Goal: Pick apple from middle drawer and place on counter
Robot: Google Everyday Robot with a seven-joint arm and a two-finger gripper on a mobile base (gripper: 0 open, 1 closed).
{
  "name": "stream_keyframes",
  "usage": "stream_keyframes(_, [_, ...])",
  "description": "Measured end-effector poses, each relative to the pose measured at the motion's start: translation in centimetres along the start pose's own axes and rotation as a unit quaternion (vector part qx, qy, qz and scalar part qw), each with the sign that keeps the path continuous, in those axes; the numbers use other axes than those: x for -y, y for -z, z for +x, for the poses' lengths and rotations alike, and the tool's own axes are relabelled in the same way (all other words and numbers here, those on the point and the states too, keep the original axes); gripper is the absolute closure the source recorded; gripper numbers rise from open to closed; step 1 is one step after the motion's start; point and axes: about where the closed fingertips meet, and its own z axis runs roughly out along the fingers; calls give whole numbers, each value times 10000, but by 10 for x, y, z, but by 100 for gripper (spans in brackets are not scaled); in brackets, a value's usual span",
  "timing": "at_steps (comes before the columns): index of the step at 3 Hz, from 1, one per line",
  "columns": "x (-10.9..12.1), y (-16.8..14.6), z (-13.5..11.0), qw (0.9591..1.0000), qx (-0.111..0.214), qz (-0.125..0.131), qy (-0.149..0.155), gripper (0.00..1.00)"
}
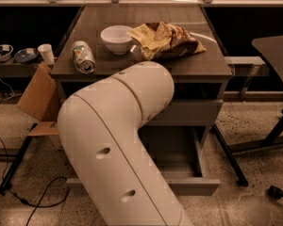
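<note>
The middle drawer [198,186] is pulled open at the bottom of the cabinet; part of its grey inside shows on the right. The apple is hidden. My large white arm [118,140] bends over the cabinet's front and covers the left half of the drawer. The gripper is out of sight behind the arm. The counter [203,64] is the dark wood-grain top above. A closed grey drawer front [193,112] sits one tier higher.
On the counter stand a white bowl [117,38], a crumpled chip bag [167,40] and a can lying on its side [83,57]. A cardboard box [35,93] and a white cup [46,53] are at the left. A dark table [276,46] stands at the right. A cable [42,201] lies on the floor.
</note>
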Motion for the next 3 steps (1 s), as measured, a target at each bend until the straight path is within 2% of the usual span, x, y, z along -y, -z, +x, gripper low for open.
stream_keyframes(1, [-1,-1,10,10000,11,-11,16,0])
stream_keyframes(3, [-16,-24,19,9999,-116,43,73,0])
